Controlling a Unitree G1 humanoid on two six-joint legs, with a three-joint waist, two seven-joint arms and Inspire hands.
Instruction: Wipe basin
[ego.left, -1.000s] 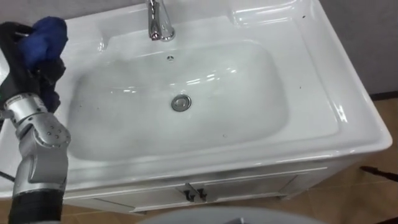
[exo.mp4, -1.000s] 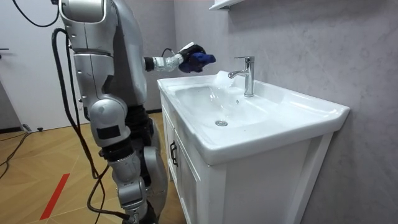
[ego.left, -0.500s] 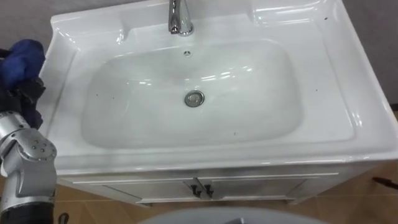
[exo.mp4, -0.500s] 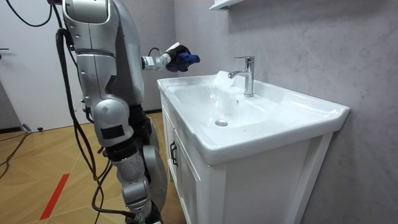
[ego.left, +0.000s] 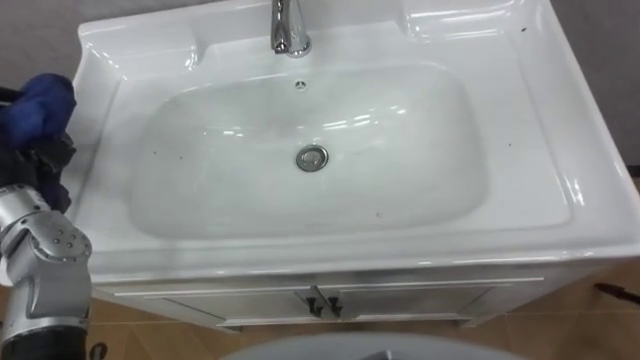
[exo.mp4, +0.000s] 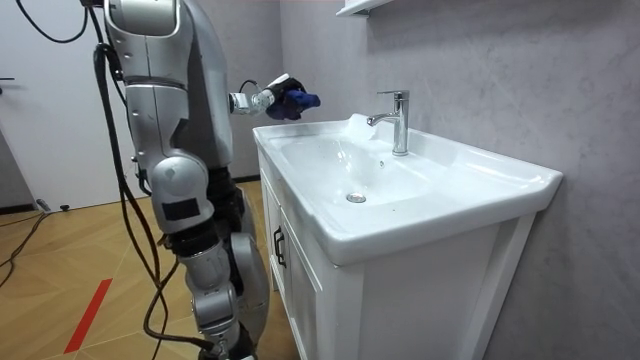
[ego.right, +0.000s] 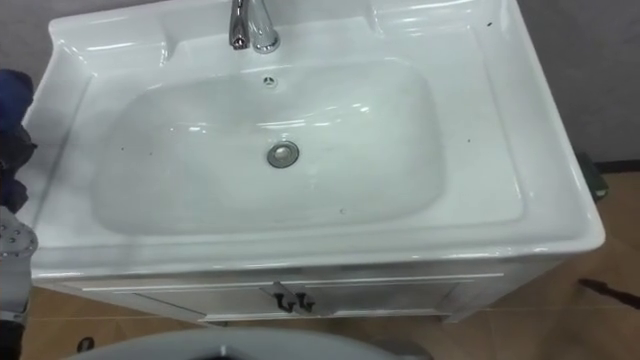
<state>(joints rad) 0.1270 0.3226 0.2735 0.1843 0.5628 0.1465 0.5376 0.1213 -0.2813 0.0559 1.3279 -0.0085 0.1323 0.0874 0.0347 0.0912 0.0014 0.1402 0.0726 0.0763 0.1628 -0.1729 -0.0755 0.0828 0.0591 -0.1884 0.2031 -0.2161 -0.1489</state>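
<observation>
White porcelain makes up the basin (ego.left: 520, 200) in front of you, a wide shallow bowl with a flat rim all round. A metal drain (ego.left: 312, 157) sits at the bottom, with a small overflow hole (ego.left: 299, 85) on the back wall above it. The chrome tap (ego.left: 289, 30) stands at the middle of the back rim; from the head camera its top is cut off by the frame edge, and you only see it whole in the room view. A few dark specks dot the bowl, too small for you to tell what they are.

Your cloth (ego.left: 40, 98), a bunched blue one, is off the basin's left end. It is gripped in the left hand (ego.left: 48, 162), whose dark fingers are closed round the bundle and mostly covered by it. In the right eye view the frame's left edge cuts most of it away. The room view shows the cloth near the back left corner, held above the rim and apart from it.

Below the front rim you see the top of a white cabinet (ego.left: 400, 300) with a pair of dark door handles (ego.left: 322, 303) close together. The robot stands upright on a wooden floor (exo.mp4: 60, 260) at the cabinet's front, about at its middle.
</observation>
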